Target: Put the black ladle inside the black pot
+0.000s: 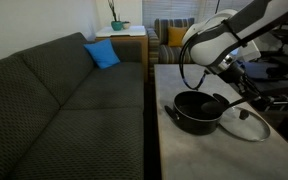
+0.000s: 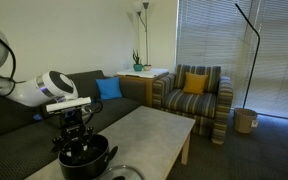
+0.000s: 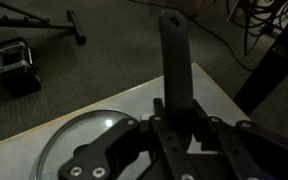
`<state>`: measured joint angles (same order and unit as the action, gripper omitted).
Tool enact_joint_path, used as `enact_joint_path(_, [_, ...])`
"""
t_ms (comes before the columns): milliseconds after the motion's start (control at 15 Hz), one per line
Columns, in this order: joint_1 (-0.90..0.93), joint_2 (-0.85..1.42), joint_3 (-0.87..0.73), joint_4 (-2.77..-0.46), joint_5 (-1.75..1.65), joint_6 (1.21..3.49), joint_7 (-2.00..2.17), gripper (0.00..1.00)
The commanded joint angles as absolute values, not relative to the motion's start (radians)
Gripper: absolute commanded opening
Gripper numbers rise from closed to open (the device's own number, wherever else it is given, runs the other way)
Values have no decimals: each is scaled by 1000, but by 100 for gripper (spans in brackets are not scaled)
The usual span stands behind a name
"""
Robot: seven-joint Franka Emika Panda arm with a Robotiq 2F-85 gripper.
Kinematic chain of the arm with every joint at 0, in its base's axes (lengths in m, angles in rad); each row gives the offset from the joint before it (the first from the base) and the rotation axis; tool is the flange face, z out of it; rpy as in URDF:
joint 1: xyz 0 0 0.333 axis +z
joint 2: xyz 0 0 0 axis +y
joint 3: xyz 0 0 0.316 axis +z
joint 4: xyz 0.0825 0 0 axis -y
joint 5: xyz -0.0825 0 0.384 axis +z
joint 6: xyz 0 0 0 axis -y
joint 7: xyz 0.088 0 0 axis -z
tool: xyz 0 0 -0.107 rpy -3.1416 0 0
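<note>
My pincer [image 3: 179, 118] clenched on ladle [image 3: 176, 58], handle toward 12 o'clock | above pot [image 1: 196, 112] | risk: long handle catches rim, ladle tips onto worktop [image 1: 181, 152]

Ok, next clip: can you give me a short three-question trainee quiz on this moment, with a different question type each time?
1. True or false: the gripper is shut on the black ladle.
2. Multiple choice: the glass lid is A) covering the black pot, B) lying on the table beside the pot, C) held in the gripper.
3. Fill in: the pillow on the couch is ____.
Key: 1 true; 2 B; 3 blue.
</note>
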<state>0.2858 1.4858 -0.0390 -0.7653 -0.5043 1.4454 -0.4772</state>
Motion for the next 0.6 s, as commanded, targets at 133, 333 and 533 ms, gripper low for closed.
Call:
enact_joint_path(133, [296, 1486, -49, -781, -506, 1436, -500, 7])
enact_joint_path(333, [309, 1486, -52, -778, -512, 1428, -503, 7])
enact_joint_path(533, [320, 1486, -51, -773, -515, 1420, -517, 7])
